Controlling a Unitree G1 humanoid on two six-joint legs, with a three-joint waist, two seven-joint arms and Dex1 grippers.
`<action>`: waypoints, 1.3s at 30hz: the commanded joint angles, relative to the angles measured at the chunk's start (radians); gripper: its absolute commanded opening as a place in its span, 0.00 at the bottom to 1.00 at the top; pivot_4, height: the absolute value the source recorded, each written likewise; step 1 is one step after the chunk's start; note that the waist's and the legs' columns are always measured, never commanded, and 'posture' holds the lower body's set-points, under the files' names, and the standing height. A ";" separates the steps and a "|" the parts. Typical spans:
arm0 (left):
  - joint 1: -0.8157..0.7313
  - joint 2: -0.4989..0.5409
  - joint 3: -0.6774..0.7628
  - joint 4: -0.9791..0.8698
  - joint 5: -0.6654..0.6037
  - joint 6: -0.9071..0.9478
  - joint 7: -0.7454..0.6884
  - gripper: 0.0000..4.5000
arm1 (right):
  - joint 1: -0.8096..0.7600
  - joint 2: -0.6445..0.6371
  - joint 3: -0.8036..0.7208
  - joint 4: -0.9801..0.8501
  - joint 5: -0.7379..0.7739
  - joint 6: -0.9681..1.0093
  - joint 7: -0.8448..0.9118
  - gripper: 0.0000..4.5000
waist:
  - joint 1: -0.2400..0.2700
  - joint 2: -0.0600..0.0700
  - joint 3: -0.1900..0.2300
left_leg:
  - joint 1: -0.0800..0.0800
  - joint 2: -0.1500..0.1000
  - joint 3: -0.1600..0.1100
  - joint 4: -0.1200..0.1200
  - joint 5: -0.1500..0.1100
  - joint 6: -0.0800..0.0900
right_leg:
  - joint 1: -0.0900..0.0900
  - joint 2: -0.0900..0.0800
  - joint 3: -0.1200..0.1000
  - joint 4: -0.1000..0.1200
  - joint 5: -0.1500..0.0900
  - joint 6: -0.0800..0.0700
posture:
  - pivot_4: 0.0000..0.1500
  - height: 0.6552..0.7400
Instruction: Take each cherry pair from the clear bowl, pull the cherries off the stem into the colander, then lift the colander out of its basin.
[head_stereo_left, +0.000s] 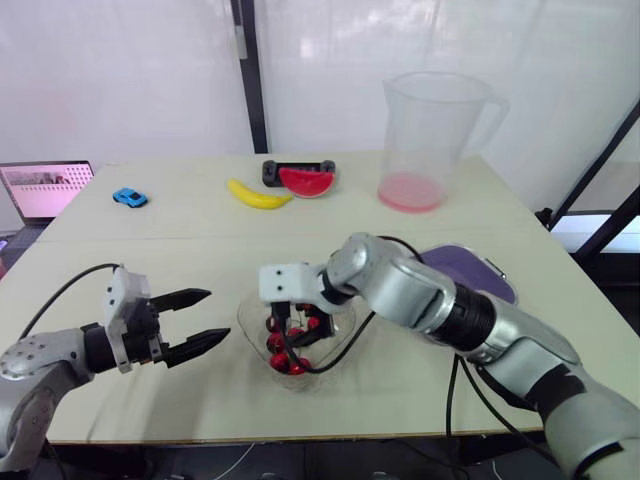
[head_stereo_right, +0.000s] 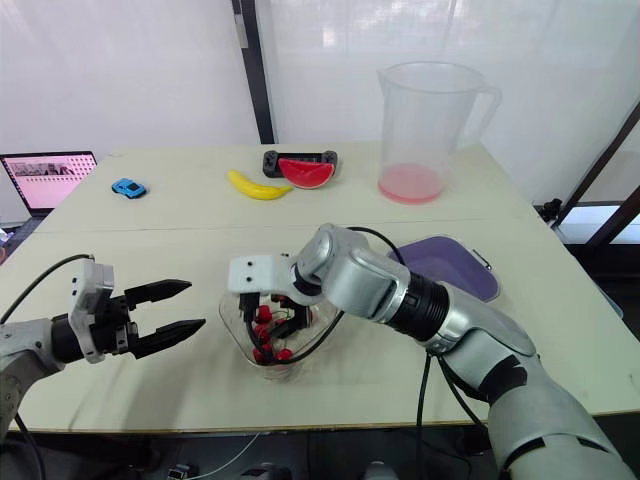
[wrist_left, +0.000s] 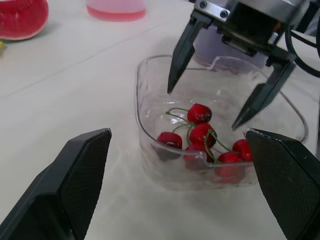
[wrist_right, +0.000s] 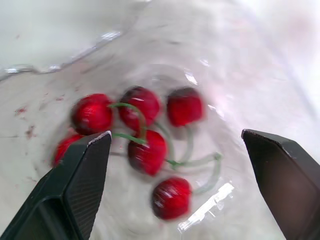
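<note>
Beige tabletop (head_stereo_left: 200, 225) before white screens. Near front edge, clear bowl (head_stereo_left: 245, 322) holding red cherries (wrist_left: 200, 134) on green stems. Right hand (wrist_left: 201, 110) lowered into bowl, fingers spread wide, tips just above cherries, gripping nothing. Left hand (head_stereo_left: 218, 313) just left of bowl, fingers apart, empty. Purple container (head_stereo_right: 450, 265) behind right arm. Farther back, pitcher (head_stereo_left: 430, 130) with pink liquid, watermelon slice (head_stereo_left: 306, 181), banana (head_stereo_left: 257, 195), blue toy car (head_stereo_left: 129, 197); laptop (head_stereo_left: 45, 188) at left edge.

Clear bowl (wrist_left: 150, 150): transparent glossy plastic, smooth. Inside it, cherries (wrist_left: 199, 113): shiny red skin. Under it, table (head_stereo_left: 200, 220): matt, smooth, pale. Well beyond it, jug (head_stereo_left: 430, 130): translucent frosted plastic. Beside it, left gripper (head_stereo_left: 215, 314): matt black pads (wrist_left: 80, 185), finely textured.
</note>
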 joint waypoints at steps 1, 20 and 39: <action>-0.016 -0.003 -0.010 0.003 0.006 -0.024 -0.009 1.00 | -0.018 0.001 -0.043 -0.032 0.016 0.115 -0.031 0.98 | 0.000 0.000 0.000 | 0.000 0.000 0.000 0.000 0.000 0.000 | 0.000 0.000 0.000 0.000 0.000 0.000 | 1.00 1.00; -0.015 -0.006 -0.017 -0.005 0.017 -0.033 -0.003 1.00 | -0.020 0.066 0.066 0.058 0.089 0.325 -0.196 0.71 | -0.001 0.000 0.000 | -0.001 0.000 0.000 0.000 0.000 0.000 | -0.004 -0.001 0.000 0.004 0.000 0.000 | 1.00 1.00; -0.032 -0.008 -0.025 0.011 0.023 -0.034 0.000 1.00 | -0.027 0.067 0.075 0.079 0.118 0.310 -0.243 0.27 | -0.001 0.000 0.000 | -0.001 -0.001 0.000 0.000 0.000 0.000 | -0.004 -0.001 0.000 0.005 0.000 0.000 | 1.00 1.00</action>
